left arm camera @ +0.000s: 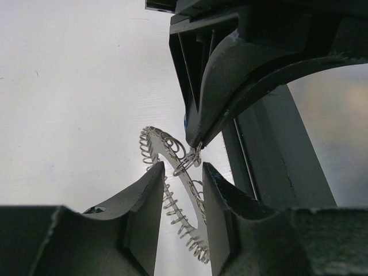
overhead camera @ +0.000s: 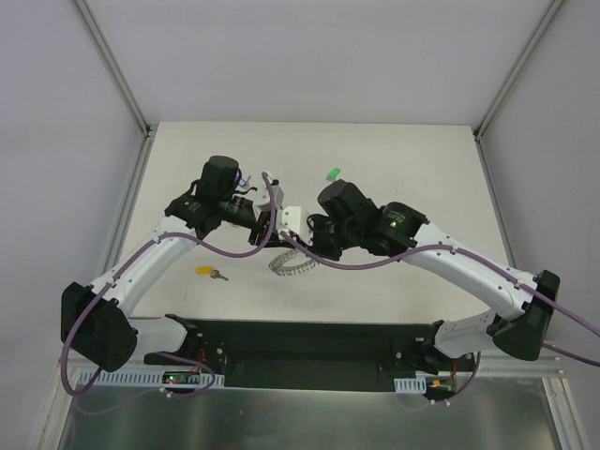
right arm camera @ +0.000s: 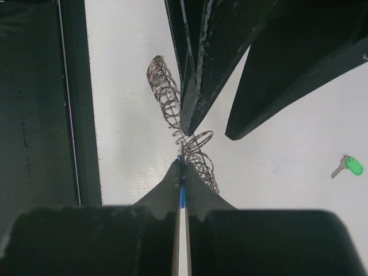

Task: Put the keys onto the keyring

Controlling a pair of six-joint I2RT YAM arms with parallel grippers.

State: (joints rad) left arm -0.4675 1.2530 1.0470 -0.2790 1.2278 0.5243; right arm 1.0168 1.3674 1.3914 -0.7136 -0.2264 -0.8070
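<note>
**Blue key at the keyring's loops: items and hazards**

- **Keyring** [left arm camera: 172, 150]: a silver ring fringed with small wire loops, held up in the air at both tools' fingertips. Only one arc shows from above.
- **Left tool** [left arm camera: 184, 169]: fingers partly spread, one on each side of the keyring's band. Whether they actually bear on the band cannot be told.
- **Right tool** [right arm camera: 181, 164]: fingers pressed together, pinching the blue key [right arm camera: 181, 198] edge-on. Its tip is at a loop on the keyring's rim, just beside the left tool's fingertips.
- **Green key** [right arm camera: 352, 167]: loose, well apart from the keyring on its far side.
- **Yellow key** [overhead camera: 206, 272]: loose, to the left of the keyring.
- **Step in hand (judged):** threading the blue key onto a loop. The keyring now hangs from it by a loop.

**Hazards (judged):**
- The key is thin and held by a narrow pinch, so side force from a springy loop could twist it or slide it out.
- If the left tool has no firm hold, a push from the key would shove the keyring away instead of opening the loop further.
- The two sets of fingertips are crowded together, and a small misjudged approach would knock them into each other.
- A loop could snag on a fingertip and drag the keyring along when the tool pulls away.
</note>
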